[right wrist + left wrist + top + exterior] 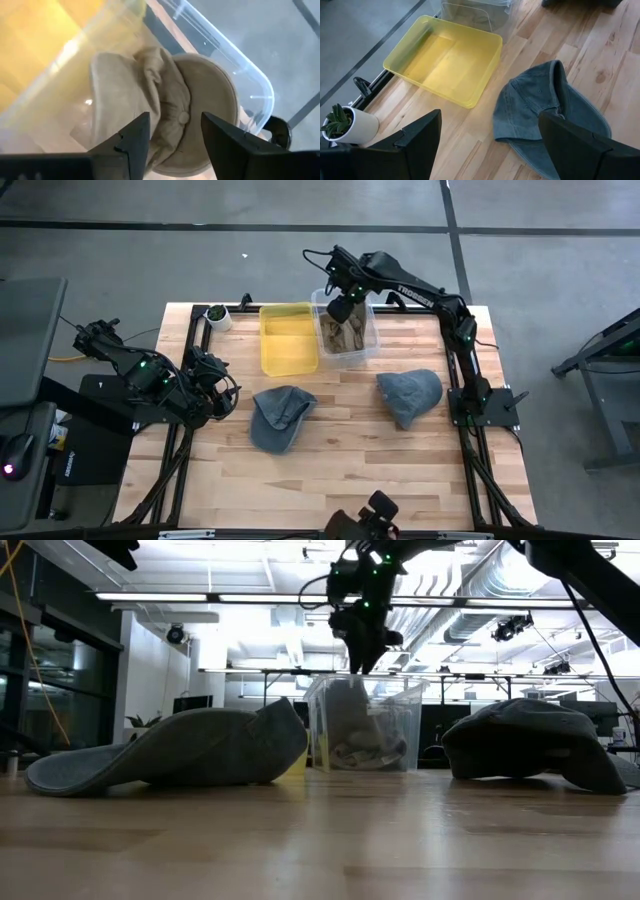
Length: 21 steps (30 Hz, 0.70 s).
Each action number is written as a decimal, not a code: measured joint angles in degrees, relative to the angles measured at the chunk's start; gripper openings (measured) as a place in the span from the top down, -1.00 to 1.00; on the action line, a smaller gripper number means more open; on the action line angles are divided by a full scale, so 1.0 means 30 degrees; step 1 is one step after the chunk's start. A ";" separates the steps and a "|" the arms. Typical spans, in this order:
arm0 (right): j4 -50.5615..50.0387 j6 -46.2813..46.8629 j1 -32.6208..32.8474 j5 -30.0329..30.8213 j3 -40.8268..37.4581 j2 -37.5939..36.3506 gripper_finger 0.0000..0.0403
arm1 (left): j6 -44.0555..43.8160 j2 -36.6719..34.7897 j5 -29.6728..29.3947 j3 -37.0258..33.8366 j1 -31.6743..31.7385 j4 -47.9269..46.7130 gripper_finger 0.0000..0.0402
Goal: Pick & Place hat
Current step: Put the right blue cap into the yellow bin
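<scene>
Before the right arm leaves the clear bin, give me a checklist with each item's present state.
1. Right claw open: not yet, its fingers are closing on the beige hat.
2. Beige hat inside the clear bin: ok, it lies within the walls.
3. Hat free of the right claw: cannot tell, the fingers sit close to it.
4. Left claw clear of the work: ok, it waits open near the table's left edge, facing a blue hat.
5. Yellow tray free for a hat: ok, nothing shows in it.
6. Second blue hat reachable: ok, it lies uncovered on the table.
</scene>
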 joint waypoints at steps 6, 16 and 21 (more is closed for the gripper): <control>-0.0145 -0.0563 0.0416 -0.0463 0.1100 0.0000 0.53 | 0.0001 0.0000 0.0004 0.0000 0.0000 0.0000 -0.54; -0.0117 -0.1319 0.0838 -0.4601 0.0802 -0.0022 0.98 | 0.0001 0.0000 0.0115 0.0000 0.0000 -0.0002 -0.54; -0.0138 -0.1457 0.1171 -0.5023 -0.0021 -0.0022 0.99 | 0.0001 0.0000 0.0117 0.0000 0.0000 -0.0007 -0.54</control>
